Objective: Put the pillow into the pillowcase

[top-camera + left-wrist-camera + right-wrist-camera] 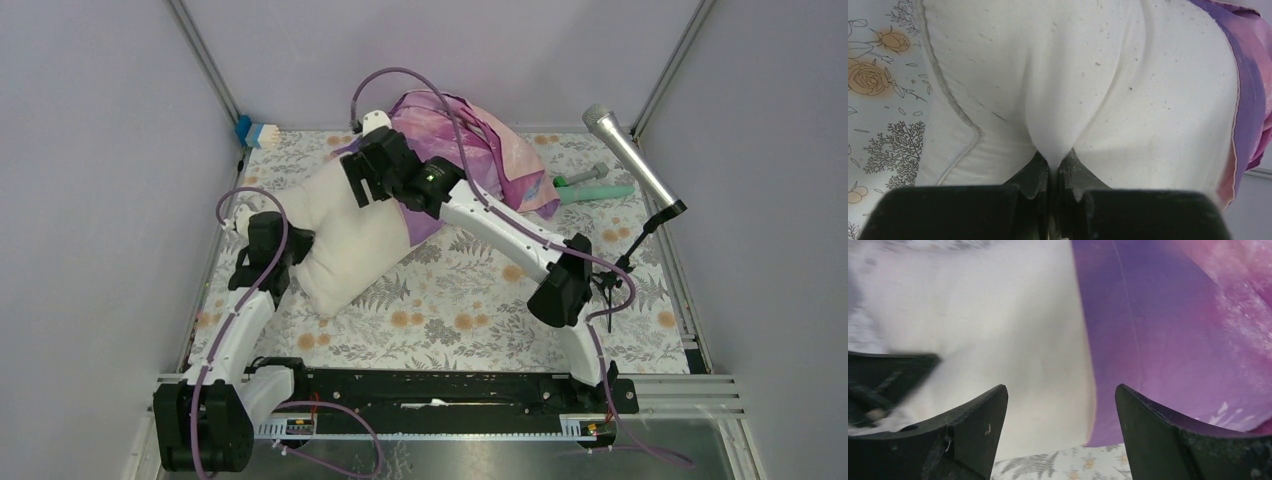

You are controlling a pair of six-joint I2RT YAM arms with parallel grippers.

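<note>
Pinching a raised fold of the plump, off-white rectangular pillow [1083,75], the left gripper [1054,159] had its two dark fingers pressed almost together, with only the cream fabric caught between them. The grip sat at the pillow's near end, close to the stitched edge seam.

The pillow lay slantwise on the floral-patterned table cloth [470,320], its near end toward the left arm. Its far end was tucked into the mouth of the pale pink, thin fabric pillowcase [500,155], whose purple lining overlapped the pillow's far right corner. Most of the pillow lay outside the sack. The pillowcase was bunched up at the back of the table, against the rear wall.

The right gripper [1060,407] hung over the line where the cream fabric met the purple lining. Its fingers stood wide apart and held nothing, one over the pillow and the other over the lining. Whether either tip touched the cloth could not be told.

A silver microphone [628,152] on a black stand stood at the right edge, and green-handled tools [595,190] lay just beside the pillowcase.
</note>
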